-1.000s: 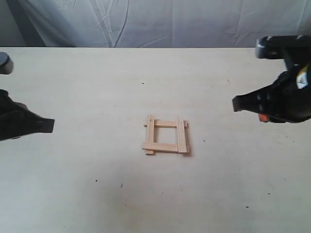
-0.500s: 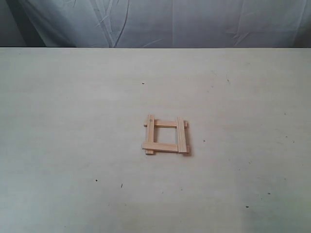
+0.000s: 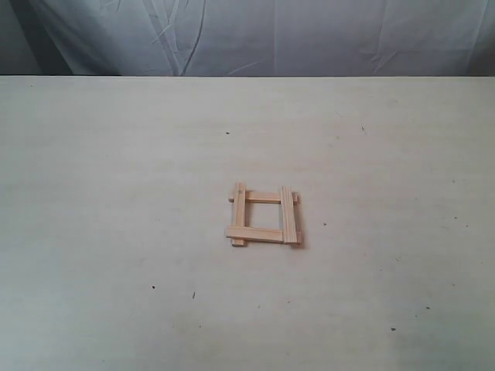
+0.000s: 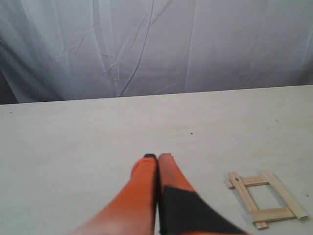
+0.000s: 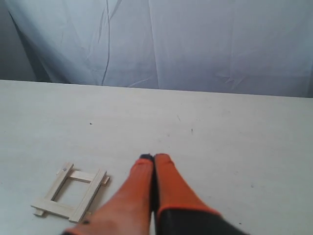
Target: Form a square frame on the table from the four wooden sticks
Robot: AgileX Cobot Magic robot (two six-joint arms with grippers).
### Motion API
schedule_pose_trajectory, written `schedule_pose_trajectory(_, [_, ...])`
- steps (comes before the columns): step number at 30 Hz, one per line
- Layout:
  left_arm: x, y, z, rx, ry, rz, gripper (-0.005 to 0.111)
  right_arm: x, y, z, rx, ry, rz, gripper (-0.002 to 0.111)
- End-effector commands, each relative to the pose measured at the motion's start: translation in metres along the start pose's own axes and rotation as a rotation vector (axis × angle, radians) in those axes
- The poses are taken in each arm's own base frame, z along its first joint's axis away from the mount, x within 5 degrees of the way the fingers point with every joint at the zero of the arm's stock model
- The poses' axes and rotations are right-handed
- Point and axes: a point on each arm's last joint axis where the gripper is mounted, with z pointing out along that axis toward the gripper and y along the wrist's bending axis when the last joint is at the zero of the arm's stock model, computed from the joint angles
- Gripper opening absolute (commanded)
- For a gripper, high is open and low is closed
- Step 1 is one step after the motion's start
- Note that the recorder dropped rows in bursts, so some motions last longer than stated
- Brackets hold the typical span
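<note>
The four wooden sticks [image 3: 264,216] lie crossed at their ends as a square frame near the middle of the table [image 3: 116,193]. The same frame of sticks [image 4: 265,198] shows in the left wrist view, and the sticks [image 5: 71,196] appear again in the right wrist view. My left gripper [image 4: 157,156] is shut and empty, held apart from the frame. Its orange fingers press together. My right gripper [image 5: 154,157] is likewise shut with nothing in it, off to the frame's other side. Neither arm shows in the exterior view.
A wrinkled pale cloth backdrop [image 3: 255,35] hangs behind the table's far edge. A few tiny dark specks [image 3: 153,287] dot the surface.
Both arms, seen at the left and right edges one second ago, have pulled out of the exterior view. The stick frame has not moved.
</note>
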Motion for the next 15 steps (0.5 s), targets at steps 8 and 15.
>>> schedule_pose_trajectory(8, [0.002, 0.0, 0.0, -0.003, 0.001, -0.002, 0.0, 0.004, -0.014, -0.019, 0.215, -0.124, 0.063, 0.0])
schedule_pose_trajectory(15, [0.002, 0.0, 0.0, -0.003, 0.001, -0.002, 0.0, 0.008, -0.018, -0.031, 0.315, -0.184, 0.08, 0.0])
